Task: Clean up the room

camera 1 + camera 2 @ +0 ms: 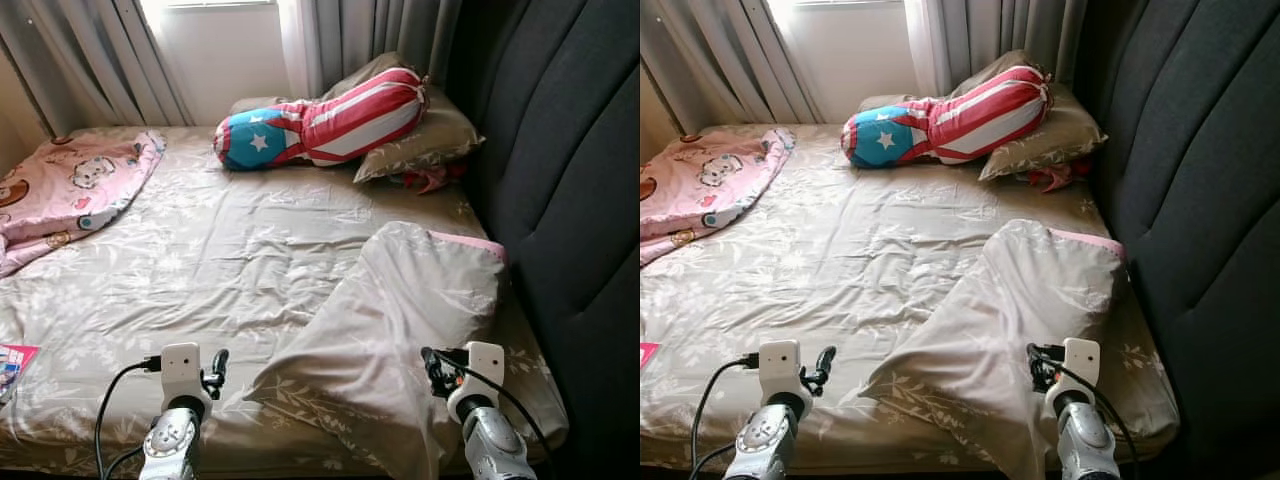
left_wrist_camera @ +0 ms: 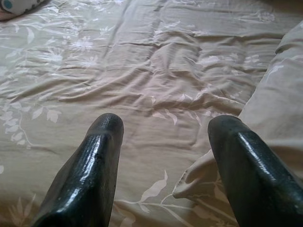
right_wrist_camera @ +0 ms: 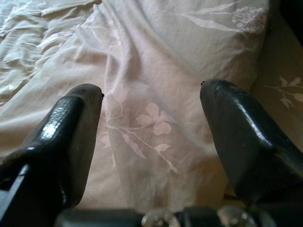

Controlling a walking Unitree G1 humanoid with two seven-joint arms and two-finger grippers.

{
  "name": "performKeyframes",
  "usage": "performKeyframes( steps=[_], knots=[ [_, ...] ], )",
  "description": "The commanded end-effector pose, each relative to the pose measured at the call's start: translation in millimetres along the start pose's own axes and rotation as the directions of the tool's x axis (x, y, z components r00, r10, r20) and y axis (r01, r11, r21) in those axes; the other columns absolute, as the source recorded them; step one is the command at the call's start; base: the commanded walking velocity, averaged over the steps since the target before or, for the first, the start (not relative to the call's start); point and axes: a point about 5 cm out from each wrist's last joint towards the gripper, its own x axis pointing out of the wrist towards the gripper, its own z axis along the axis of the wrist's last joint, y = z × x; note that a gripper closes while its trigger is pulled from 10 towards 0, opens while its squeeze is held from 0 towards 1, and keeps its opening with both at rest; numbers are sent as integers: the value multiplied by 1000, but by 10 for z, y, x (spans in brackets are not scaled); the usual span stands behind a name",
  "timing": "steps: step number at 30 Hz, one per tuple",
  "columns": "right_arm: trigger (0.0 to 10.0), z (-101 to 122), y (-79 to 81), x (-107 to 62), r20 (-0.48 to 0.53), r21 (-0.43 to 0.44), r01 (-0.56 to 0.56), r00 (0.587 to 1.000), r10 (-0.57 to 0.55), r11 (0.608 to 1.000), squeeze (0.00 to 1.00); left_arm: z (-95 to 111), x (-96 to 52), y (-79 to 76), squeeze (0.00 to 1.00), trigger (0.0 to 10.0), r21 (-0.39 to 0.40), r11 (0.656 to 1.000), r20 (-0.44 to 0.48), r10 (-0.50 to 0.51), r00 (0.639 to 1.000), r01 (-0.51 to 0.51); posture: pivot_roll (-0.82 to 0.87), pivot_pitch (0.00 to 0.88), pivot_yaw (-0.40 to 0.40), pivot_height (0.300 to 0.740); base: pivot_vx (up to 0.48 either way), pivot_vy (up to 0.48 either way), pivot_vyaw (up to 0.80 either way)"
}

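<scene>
At the side of an unmade bed, both grippers are held low over the sheet with fingers apart and nothing gripped. The left gripper is poised above bare sheet just beside a loose corner of the pillow, which lies slack and half out of its case near the headboard; the right gripper is hovering directly over that pillow's cloth. A pinch taken too shallow would likely catch only the case, leaving the pillow to slide out. Room is tight on the right, where the headboard is close, while open mattress is left between the pillow, the pink blanket and the striped bolster.
</scene>
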Motion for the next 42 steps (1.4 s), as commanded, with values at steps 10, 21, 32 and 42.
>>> performKeyframes(
  steps=[10,21,32,42],
  knots=[
    [10000,4,2,7,-4,-3,6,1000,-6,1000,0,30,20,6,0,10000,-21,1000,8,9,1000,-9,-91,0,27,691,0,0,0],
    [10000,21,11,15,3,1,1,1000,-1,1000,0,33,24,2,0,10000,-17,1000,6,2,1000,-2,-86,4,25,671,0,0,0],
    [10000,21,1,17,-4,-3,7,1000,-7,1000,0,41,28,3,0,10000,-14,1000,8,-1,1000,1,-83,8,27,671,0,0,0],
    [10000,20,-21,17,-11,-2,15,1000,-15,1000,0,48,35,6,0,10000,-16,1000,6,-3,1000,3,-81,9,29,671,0,0,0]
  ],
)
